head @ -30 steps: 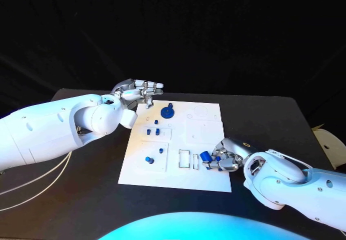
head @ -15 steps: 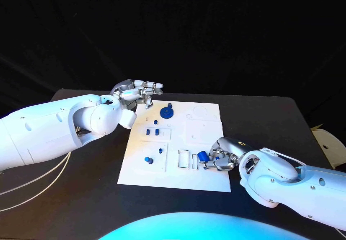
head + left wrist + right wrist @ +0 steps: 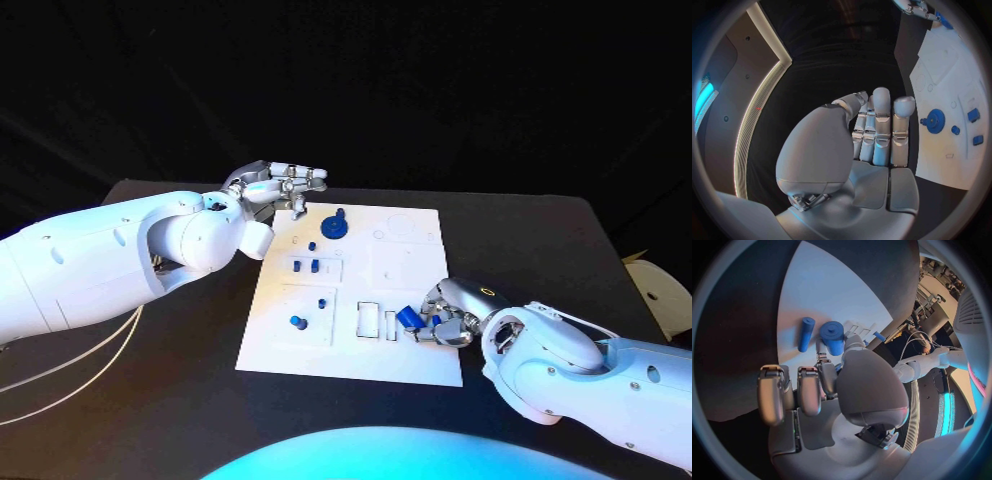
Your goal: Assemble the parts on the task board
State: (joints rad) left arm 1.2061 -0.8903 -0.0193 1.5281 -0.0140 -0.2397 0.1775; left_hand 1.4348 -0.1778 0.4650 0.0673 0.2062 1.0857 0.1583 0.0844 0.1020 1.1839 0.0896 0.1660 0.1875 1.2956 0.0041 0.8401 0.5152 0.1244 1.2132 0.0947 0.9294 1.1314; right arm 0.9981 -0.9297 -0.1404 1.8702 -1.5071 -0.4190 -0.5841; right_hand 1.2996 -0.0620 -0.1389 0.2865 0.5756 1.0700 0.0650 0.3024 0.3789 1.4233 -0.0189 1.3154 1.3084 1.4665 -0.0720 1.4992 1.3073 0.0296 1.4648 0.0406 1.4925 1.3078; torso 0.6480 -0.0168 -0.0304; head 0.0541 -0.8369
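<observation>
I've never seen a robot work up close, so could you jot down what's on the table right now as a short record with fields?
surface: black table
board: white plate in the middle of the table
pieces on board: blue gear at the far end, several small blue pegs
left hand: raised over the board's far left corner, holding nothing
right hand: at the board's near right part, pinching a blue cylinder

Black table [image 3: 548, 240], dark backdrop behind — pale lit wall strip [image 3: 751, 115], cyan glow
</observation>
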